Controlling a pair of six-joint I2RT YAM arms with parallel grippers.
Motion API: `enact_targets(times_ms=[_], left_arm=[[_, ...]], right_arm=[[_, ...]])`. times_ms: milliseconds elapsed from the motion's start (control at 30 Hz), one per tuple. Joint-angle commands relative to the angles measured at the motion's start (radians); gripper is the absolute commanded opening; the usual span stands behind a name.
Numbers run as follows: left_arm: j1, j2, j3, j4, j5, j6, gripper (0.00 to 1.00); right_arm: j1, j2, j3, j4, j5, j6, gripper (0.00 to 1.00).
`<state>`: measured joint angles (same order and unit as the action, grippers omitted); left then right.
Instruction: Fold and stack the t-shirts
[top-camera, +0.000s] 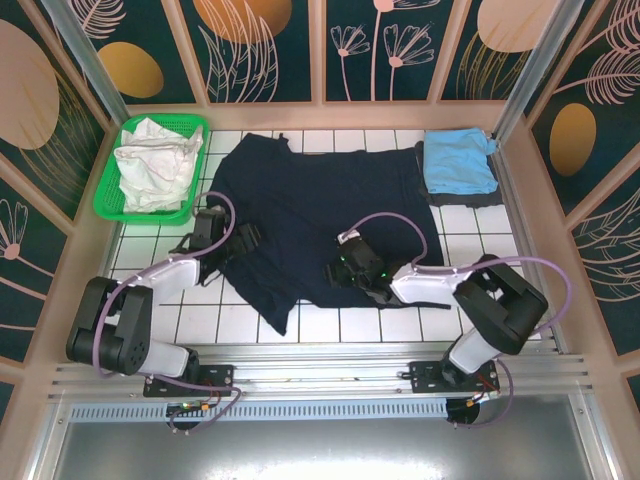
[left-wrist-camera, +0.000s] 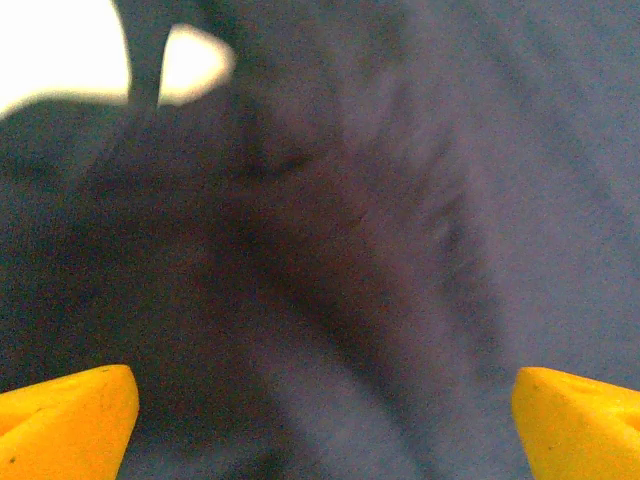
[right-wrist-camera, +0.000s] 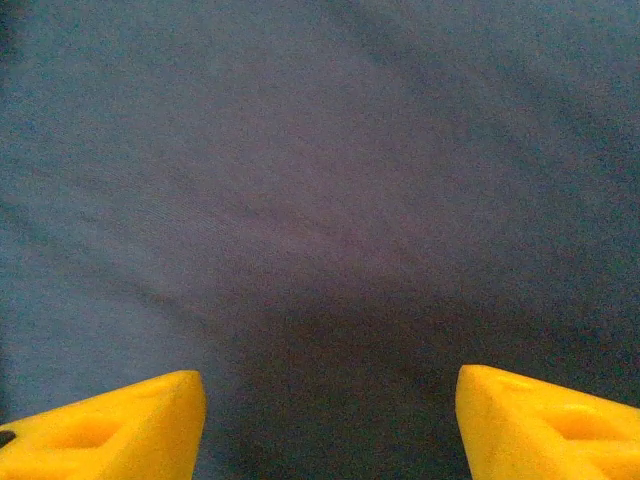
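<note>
Three t-shirts lie on the tiled table (top-camera: 300, 325). The navy t-shirt (top-camera: 320, 200) is spread across the middle, rumpled along its left side, with one pointed tail of cloth reaching toward the near edge. The light blue t-shirt (top-camera: 458, 160) sits folded in the far right corner; a dark strip of cloth (top-camera: 462, 199) shows along its near side, and we cannot tell whether that strip belongs to the navy shirt. The white t-shirt (top-camera: 155, 160) is bunched up inside the green basket (top-camera: 108, 195) at the far left corner, just beside the navy shirt's left sleeve. We see the left gripper (top-camera: 240, 245) over the navy shirt's left border, about halfway between the far and near edges of the table. From its wrist camera its yellow fingers (left-wrist-camera: 70, 420) stand wide apart with only creased dark cloth beneath them – released, grasping nothing – and a patch of bright table shows past the cloth at the upper left. The right gripper (top-camera: 342, 268) hangs over the near part of the navy shirt, right of the table's centre. Its own camera shows smooth dark fabric close below and both fingers spread – the jaws are parted and no fold is pinched between them. Whether either gripper's fingertips touch the cloth, we cannot tell.
</note>
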<state>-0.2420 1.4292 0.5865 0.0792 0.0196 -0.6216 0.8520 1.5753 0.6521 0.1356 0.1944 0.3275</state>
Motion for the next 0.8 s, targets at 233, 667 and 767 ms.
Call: enact_targets(times_ms=[233, 667, 767], left_arm=[[0.012, 0.161, 0.06, -0.003, -0.04, -0.037, 0.93], [0.013, 0.165, 0.082, -0.012, -0.028, 0.016, 0.95], [0.013, 0.174, 0.081, -0.009, -0.026, 0.019, 0.95]], right_arm=[[-0.093, -0.002, -0.009, -0.131, 0.135, 0.016, 0.67], [0.347, -0.133, 0.015, 0.233, -0.088, -0.546, 0.66], [0.404, -0.054, 0.051, 0.273, -0.201, -0.636, 0.63]])
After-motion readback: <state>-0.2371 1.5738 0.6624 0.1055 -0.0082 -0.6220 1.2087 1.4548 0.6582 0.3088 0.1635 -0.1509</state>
